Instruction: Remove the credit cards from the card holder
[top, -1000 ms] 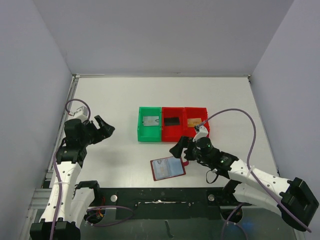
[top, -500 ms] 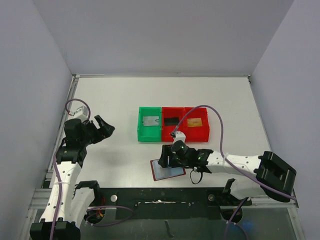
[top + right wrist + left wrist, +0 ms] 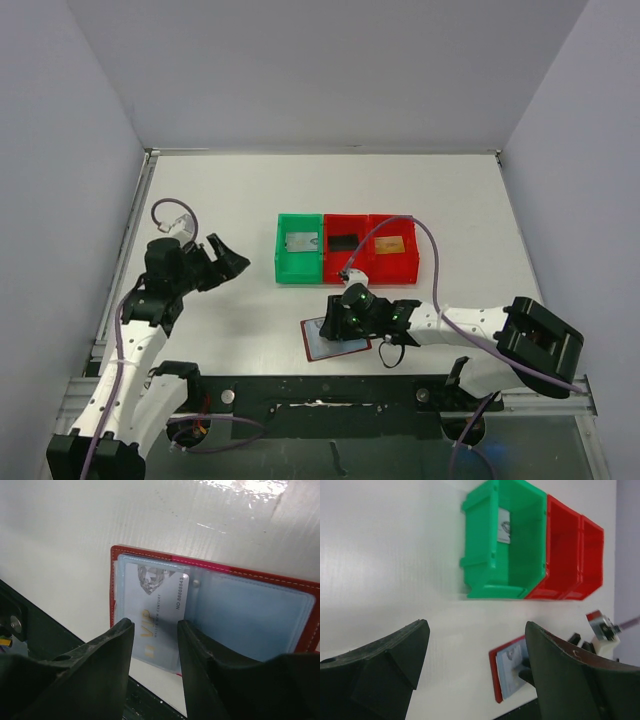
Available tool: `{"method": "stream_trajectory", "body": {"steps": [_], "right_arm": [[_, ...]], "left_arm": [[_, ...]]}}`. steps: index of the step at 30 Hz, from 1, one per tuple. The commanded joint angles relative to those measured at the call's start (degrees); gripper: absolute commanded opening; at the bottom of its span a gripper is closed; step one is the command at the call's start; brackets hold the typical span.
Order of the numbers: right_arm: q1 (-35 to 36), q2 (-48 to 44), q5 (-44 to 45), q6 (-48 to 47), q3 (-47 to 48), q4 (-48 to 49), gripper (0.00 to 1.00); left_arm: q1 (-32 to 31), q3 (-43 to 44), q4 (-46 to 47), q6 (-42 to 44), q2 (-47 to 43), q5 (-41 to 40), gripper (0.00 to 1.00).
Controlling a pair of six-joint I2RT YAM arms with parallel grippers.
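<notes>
**Right gripper over the open holder, one card left in its pocket**

I have the right gripper (image 3: 155,625) down low over the dark red folding card holder (image 3: 225,571), which lies open and flat on the white table (image 3: 250,200), directly beneath the fingertips. The jaws are partly spread and grip nothing. In the gap between them I see a silver-grey card printed "VIP" (image 3: 152,592), lodged in the pale blue-grey pocket on that side of the holder. I cannot tell whether the fingertips touch the pocket or hover just above it. The other pocket, off to the side of the fingers, looks bare.

Beyond the right gripper, farther from the arm bases, three small plastic bins touch in a row. The green bin (image 3: 281,262) holds a silver-grey card (image 3: 301,241), the middle red bin (image 3: 345,275) a black card (image 3: 344,242), and the end red bin (image 3: 396,270) a gold-orange card (image 3: 389,244).

The left gripper (image 3: 476,627) hangs above bare table, jaws wide apart and empty. The bins and the holder lie well ahead of it.
</notes>
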Motion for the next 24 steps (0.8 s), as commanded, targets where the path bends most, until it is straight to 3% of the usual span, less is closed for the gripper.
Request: {"method": "stream_trajectory", "body": {"steps": [1,6,10,17,21,24], "right_arm": [[-2.3,-0.5,-3.3,1.8,-2.8,5.4,0.41],[-4.6,-1.2,-6.1,2.5,-5.5,7.9,0.41],[-5.9,-1.4,-7.3,3.6,-6.9,8.6,0.40],[-7.5,-4.1,-9.2,5.4,-9.1,11.9,0.38],[-8.3,-7.1,-10.6,5.6,-7.9,10.8,0.38],[-8.5,-9.8,-8.7,4.6,-4.3,4.6,0.40]], "left_arm": [[-9.7,-4.1,6.8,-11.0,-3.3,-1.5,0.76],[-26.6,-5.9,8.0,-15.9,-1.2,-12.2,0.71],[-34.9,-6.4,10.2,-18.2,2.6,-16.1,0.61],[-44.1,-7.4,17.3,-21.5,10.9,-16.9,0.43],[-46.9,-6.8,19.8,-22.6,14.4,-17.9,0.42],[-47.8,-6.5,20.7,-23.0,16.4,-17.8,0.42]]}}
